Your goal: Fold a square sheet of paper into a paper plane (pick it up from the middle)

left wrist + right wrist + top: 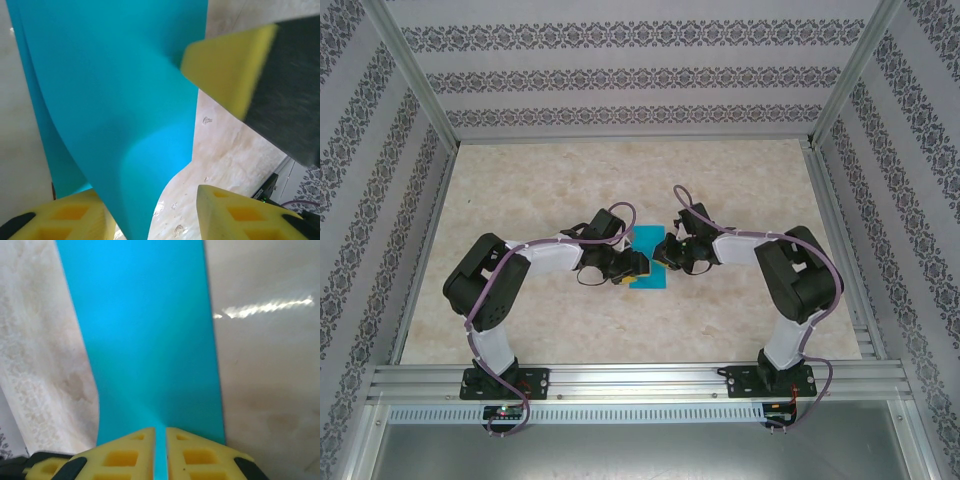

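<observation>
Item: sheet [647, 262], table [520, 190] centre, part lifted, curling. My right gripper [160, 434], 3 o'clock edge: closing over sheet. My left gripper [150, 202], 9 o'clock: fingers spread, sheet between. Step, my guess: 1st fold. Next: left pinch, align edges.

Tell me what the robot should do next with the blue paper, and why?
Probably close the left fingers on the thin teal-blue sheet of paper. The right fingers are closing over its edge, while the left fingers sit open with the sheet curving up between them, so closing would let both hold it for a fold.
</observation>
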Robot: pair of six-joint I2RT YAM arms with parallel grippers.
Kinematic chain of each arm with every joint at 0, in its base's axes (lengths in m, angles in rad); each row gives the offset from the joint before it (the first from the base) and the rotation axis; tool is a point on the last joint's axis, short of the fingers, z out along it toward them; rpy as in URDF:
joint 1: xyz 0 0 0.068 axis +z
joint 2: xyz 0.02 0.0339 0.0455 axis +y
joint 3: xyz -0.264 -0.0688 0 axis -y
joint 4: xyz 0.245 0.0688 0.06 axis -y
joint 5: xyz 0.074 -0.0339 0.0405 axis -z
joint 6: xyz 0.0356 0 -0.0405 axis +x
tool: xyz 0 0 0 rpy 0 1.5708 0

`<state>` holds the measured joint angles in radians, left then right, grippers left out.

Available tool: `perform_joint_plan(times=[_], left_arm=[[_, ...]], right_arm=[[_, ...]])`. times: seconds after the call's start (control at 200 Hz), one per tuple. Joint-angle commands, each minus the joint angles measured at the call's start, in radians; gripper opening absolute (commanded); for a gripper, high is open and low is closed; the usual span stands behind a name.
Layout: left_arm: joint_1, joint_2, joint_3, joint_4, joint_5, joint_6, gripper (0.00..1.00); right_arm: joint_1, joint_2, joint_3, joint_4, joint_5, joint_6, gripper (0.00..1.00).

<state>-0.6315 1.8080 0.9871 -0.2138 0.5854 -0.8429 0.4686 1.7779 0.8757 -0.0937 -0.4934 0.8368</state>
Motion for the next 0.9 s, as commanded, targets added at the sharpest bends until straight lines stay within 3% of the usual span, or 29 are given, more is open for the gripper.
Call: perform_joint_plan(times=[0.0, 0.4, 0.894], left_arm=[[-0.012, 0.018, 0.016, -0.015, -0.027, 0.010, 0.44], [-0.011, 0.021, 0.027, -0.024, -0.026, 0.029, 0.41], [-0.012, 0.046, 0.057, 0.057, 0.037, 0.003, 0.42]], right_arm=[[-0.001, -0.089, 0.018, -0.049, -0.007, -0.078, 0.13], [0.064, -0.127, -0.080, -0.113, 0.052, -0.095, 0.02], [0.082, -0.055, -0.069, -0.126, 0.078, -0.090, 0.03]])
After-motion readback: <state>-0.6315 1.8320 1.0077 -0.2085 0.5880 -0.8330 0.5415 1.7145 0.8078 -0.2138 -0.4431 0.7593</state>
